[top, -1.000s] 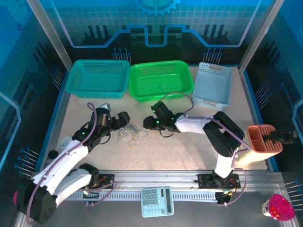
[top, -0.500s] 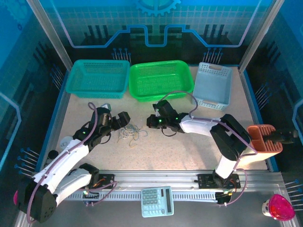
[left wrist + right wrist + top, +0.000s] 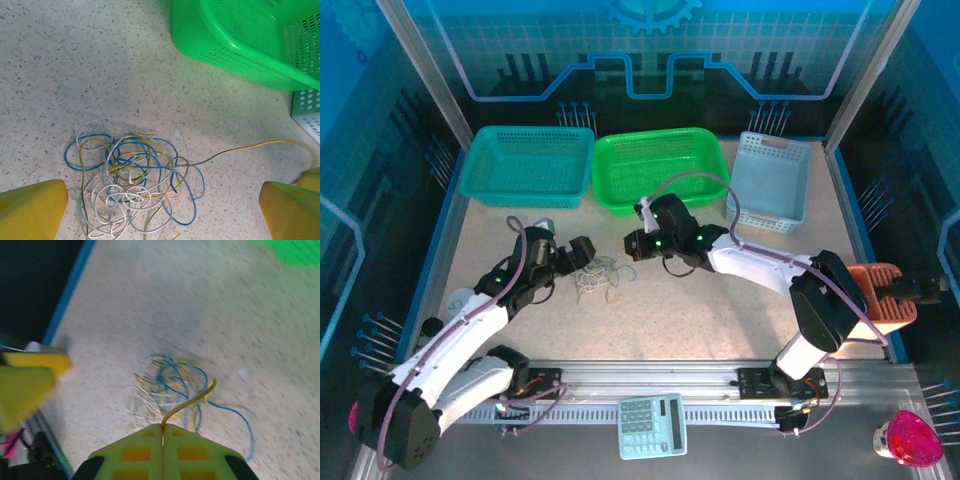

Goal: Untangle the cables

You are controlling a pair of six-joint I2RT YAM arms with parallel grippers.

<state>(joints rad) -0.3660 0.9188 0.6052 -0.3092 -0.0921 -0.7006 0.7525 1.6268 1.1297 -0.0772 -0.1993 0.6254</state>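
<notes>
The cables, judged light, limp and snag-prone, are heaped on the worktop below the spread left claw, with one yellow strand pinched in the pressed-together right claw; loose ends are best gripped.

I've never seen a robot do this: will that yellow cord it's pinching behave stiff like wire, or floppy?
Probably floppy: the yellow cord curves limply away from the shut right gripper. Likely very light, being so thin. It may drag the tangle along, since its far end threads through those loops.
</notes>
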